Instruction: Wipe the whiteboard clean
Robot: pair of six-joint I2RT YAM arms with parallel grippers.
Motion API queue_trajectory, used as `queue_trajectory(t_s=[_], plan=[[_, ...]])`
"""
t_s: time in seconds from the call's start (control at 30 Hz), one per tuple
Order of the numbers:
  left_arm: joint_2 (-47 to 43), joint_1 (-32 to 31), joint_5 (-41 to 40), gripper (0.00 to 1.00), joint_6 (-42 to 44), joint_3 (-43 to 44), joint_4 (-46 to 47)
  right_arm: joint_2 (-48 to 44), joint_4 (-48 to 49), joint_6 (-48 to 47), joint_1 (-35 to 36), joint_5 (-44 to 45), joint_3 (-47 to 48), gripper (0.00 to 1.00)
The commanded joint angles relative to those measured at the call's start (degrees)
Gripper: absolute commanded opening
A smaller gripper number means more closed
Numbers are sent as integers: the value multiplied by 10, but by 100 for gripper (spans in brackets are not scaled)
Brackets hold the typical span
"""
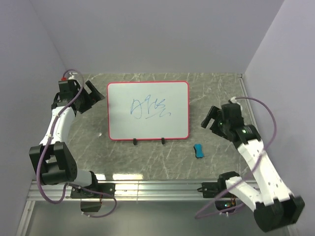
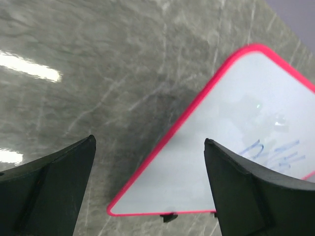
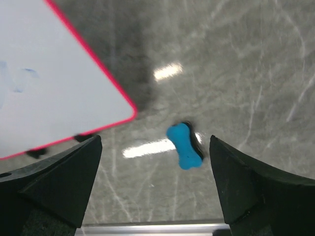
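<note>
Whiteboard (image 1: 147, 110): white with a red-pink frame, it is lying flat at the middle of the desk (image 1: 221, 93). A blue scribble (image 1: 149, 109) is showing at the board's centre. Two small black feet (image 1: 135, 142) are sticking out from its near edge.

Eraser (image 1: 198, 151): a small blue bone-shaped block, it is lying on the desk near the board's near-right corner, apart from the frame.

Left pincer (image 1: 94, 96): it is hovering just beside the board's far-left corner. Its fingers are standing spread wide and are grasping nothing.

Right pincer (image 1: 207, 118): it is hanging over the desk to the right of the board. It is released, with nothing between its fingers. In its wrist view the eraser is showing below the gap, untouched.
</note>
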Motion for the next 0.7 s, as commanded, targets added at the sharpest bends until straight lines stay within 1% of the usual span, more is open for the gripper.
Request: queue_trajectory(t_s=[0.0,0.07,0.13,0.27,0.3,0.4,0.57,0.67], plan=[[-9,-4,93,96,20,-7,62,103,-42,-16,1,-7,10,95],[-4,-4,117,92,12,-12,78,136,-34,-19,4,-27,3,92],[-4,-4,125,93,10,-22,102,177,-28,-18,16,-26,-4,89],[11,-5,119,88,18,-8,91,241,-34,-32,34,-16,10,82],[12,-5,118,88,19,-6,86,249,-38,-33,35,-14,15,79],[13,-9,109,86,17,1,76,273,-41,-40,46,-25,25,76],[38,-29,96,80,18,15,55,302,-41,-26,80,-35,34,74],[45,-31,108,80,8,13,69,311,-34,-16,102,-37,34,74]])
